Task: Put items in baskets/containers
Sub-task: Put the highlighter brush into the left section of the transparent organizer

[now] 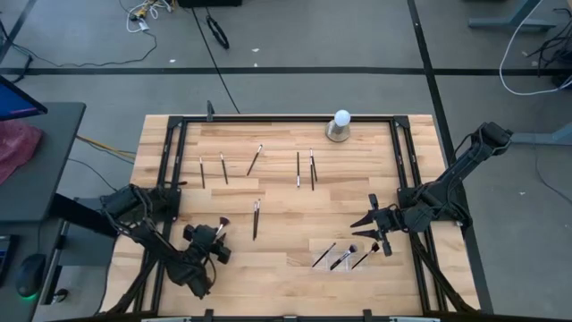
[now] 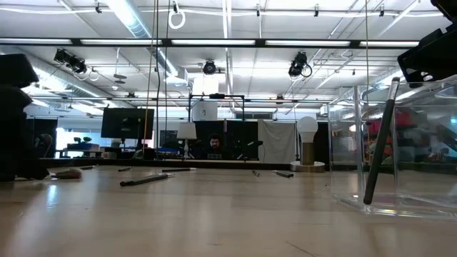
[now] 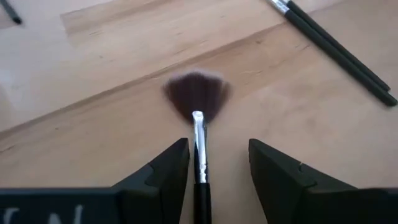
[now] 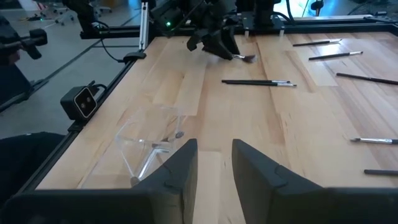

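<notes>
A clear plastic tray (image 1: 344,255) at the near right holds three brushes (image 1: 342,258); one leans on its wall in the low view (image 2: 378,143). My right gripper (image 1: 374,227) is open and empty just right of the tray and above it, and the tray also shows in the right wrist view (image 4: 149,143). My left gripper (image 1: 211,240) is open at the near left. Its fingers stand on either side of a fan brush's handle (image 3: 200,171), with the bristles (image 3: 196,93) pointing away over the table. Several more brushes (image 1: 256,219) (image 1: 223,168) (image 1: 304,168) lie on the wood. My left gripper is open around the fan brush's handle (image 3: 200,180), which runs along between the fingers close to one finger's inner side (image 3: 180,168). I cannot tell whether that finger touches it.
A white ball on a grey round base (image 1: 340,125) stands at the far edge. A black frame (image 1: 170,161) borders the table. Two brushes (image 3: 336,46) lie side by side a little beyond my left gripper. Bare wood lies in the middle of the table.
</notes>
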{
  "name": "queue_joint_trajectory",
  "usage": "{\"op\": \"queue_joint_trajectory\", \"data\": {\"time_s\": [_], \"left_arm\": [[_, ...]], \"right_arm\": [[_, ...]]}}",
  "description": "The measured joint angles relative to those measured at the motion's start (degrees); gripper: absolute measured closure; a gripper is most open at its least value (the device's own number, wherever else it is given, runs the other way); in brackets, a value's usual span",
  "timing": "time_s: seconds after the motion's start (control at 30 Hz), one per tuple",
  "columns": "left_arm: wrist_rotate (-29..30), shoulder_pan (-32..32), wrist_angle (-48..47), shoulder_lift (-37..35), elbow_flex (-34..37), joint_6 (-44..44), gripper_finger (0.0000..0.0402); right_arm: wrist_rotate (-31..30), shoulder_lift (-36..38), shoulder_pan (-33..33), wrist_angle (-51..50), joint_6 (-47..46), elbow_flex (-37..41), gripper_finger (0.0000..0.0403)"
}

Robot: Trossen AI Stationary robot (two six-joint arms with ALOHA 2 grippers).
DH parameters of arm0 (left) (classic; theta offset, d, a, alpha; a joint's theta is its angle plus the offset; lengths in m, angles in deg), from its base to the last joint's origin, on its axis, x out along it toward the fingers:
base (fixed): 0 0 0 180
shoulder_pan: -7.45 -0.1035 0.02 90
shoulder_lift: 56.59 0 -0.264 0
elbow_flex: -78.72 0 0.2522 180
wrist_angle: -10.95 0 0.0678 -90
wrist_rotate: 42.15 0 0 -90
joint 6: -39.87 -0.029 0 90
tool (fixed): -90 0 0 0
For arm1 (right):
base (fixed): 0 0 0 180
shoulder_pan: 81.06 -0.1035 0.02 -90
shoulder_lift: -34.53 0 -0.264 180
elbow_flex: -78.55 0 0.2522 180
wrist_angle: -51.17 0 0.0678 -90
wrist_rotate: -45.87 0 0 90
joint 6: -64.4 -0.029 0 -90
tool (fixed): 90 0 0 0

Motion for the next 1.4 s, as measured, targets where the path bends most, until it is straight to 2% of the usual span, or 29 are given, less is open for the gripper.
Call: {"op": "queue_joint_trajectory", "data": {"time_s": [0.17,0.53,0.7,0.93,1.03,1.2,1.3,1.4], "left_arm": [[1.3,0.5,1.2,0.0,1.6,-1.9,0.0249],[0.0,1.2,1.5,0.1,1.9,-5.5,0.0383],[0.4,1.3,2.1,0.0,1.8,-4.0,0.0380],[5.1,-1.3,6.2,-1.7,-0.5,-6.1,0.0389],[9.1,-3.5,6.6,-1.9,-2.0,-11.3,0.0399],[16.3,-8.3,14.7,-2.0,-5.1,-26.0,0.0400],[16.2,-11.7,20.5,-2.0,-7.3,-37.3,0.0400],[11.8,-14.8,25.8,-2.1,-8.8,-47.5,0.0401]], "right_arm": [[0.0,0.0,0.0,0.8,0.0,0.0,0.0302],[0.0,0.0,0.0,1.0,0.0,0.0,0.0302],[0.0,0.0,0.0,1.1,0.2,0.0,0.0302],[0.0,0.0,0.0,1.1,0.5,0.0,0.0302],[0.0,0.0,0.0,1.1,0.5,0.0,0.0302],[0.2,0.0,0.0,1.6,2.9,0.0,0.0302],[0.3,0.0,0.0,3.3,5.1,0.0,0.0302],[0.4,0.2,0.0,3.8,6.0,0.0,0.0302]]}}
